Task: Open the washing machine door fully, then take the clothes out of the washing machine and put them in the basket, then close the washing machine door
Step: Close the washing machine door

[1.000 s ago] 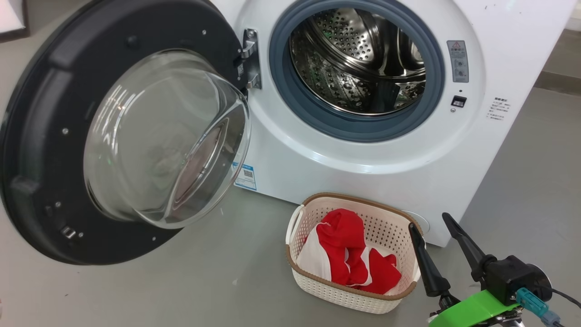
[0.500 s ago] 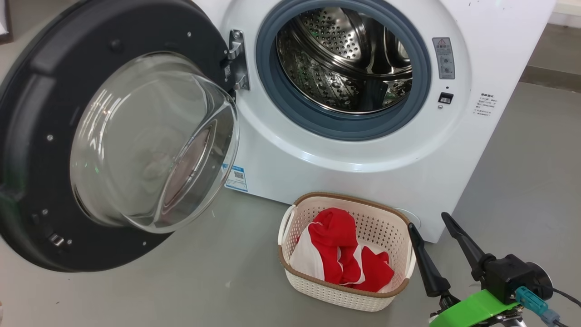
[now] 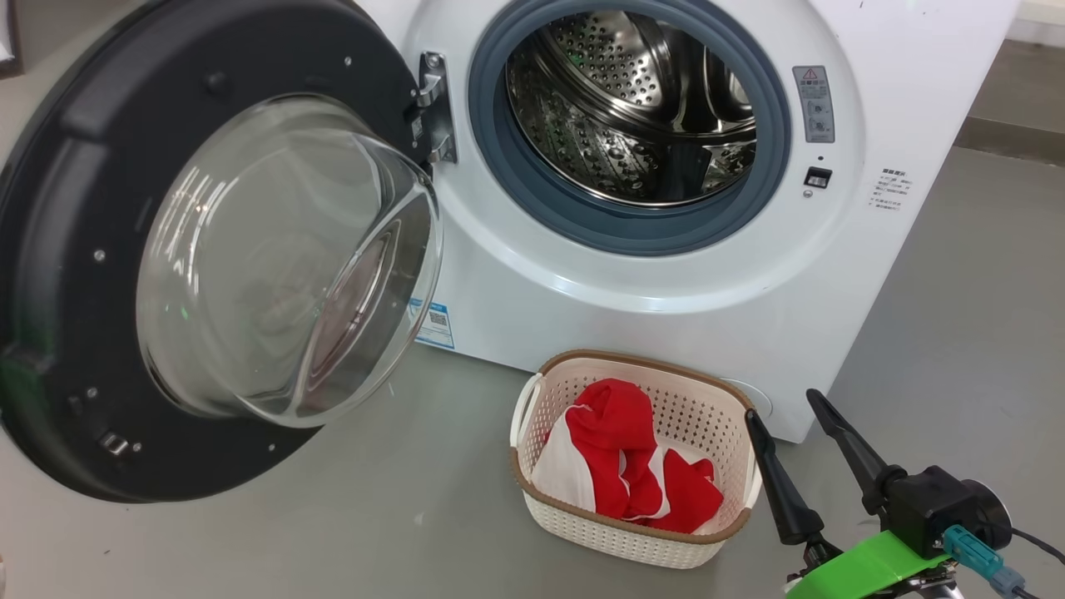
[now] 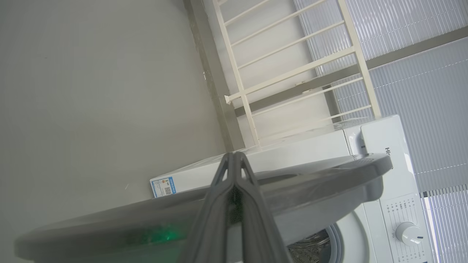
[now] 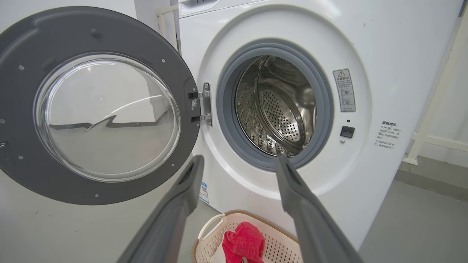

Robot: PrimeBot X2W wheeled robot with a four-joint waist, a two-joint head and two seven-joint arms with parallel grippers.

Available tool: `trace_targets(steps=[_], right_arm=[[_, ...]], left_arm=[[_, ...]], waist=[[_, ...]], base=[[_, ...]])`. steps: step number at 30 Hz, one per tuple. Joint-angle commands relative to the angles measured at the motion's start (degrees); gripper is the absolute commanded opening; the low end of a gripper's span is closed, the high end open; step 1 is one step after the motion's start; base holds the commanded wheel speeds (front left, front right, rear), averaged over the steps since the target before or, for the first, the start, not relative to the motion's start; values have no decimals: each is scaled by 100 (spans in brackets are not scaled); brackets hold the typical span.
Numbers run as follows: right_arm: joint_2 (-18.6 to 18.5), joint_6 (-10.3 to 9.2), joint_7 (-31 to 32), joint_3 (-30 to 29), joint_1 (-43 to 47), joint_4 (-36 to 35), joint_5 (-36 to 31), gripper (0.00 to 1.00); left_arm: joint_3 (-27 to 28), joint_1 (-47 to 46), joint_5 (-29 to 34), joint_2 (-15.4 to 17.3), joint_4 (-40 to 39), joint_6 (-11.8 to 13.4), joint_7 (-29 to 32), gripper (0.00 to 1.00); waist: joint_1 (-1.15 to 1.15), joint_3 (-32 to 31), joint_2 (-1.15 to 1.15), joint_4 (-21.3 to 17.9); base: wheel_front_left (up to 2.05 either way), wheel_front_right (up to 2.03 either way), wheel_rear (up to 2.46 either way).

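Note:
The washing machine [image 3: 582,283] stands with its door [image 3: 75,249] swung wide to the left, glass bowl facing me. Its steel drum [image 3: 632,108] shows no fabric inside. The red and white clothes [image 3: 620,433] lie in the basket [image 3: 641,359] on the floor in front of the machine. My right gripper [image 3: 782,408] hangs open and holds nothing, just right of the basket; in its wrist view the right gripper [image 5: 238,160] points at the drum opening above the basket [image 5: 278,241]. My left gripper [image 4: 234,157] is shut, its fingers crossing the door's rim [image 4: 310,175]; contact is unclear.
Grey floor [image 3: 399,516] spreads around the basket and to the machine's right. A white railing [image 4: 292,73] and a ribbed wall stand behind the machine. The control knob [image 4: 407,233] sits on the machine's front panel.
The whole head picture has slid a little to the left, so the camera has turned. Basket and clothes keep their places relative to the machine, but the door has swung slightly toward closing. Both grippers keep their states.

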Motion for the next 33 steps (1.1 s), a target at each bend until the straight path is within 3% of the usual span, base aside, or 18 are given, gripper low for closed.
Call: trace_targets(steps=[1, 15, 33], right_arm=[[-40, 28, -28, 108, -101, -163, -107, 100], [40, 28, -166, 243, -174, -13, -60, 100], [71, 28, -253, 269, -229, 81, 21, 100]], left_arm=[[35, -10, -80, 117, -129, -109, 108, 0], [102, 347, -602, -371, -733, -245, 622, 0], [-132, 1146, -1080, -1392, -2676, -147, 1258, 0]], waist=[[0, 7, 0, 16], [0, 15, 0, 108], [0, 74, 0, 156]], base=[[0, 0, 0], [0, 0, 0], [0, 0, 0]])
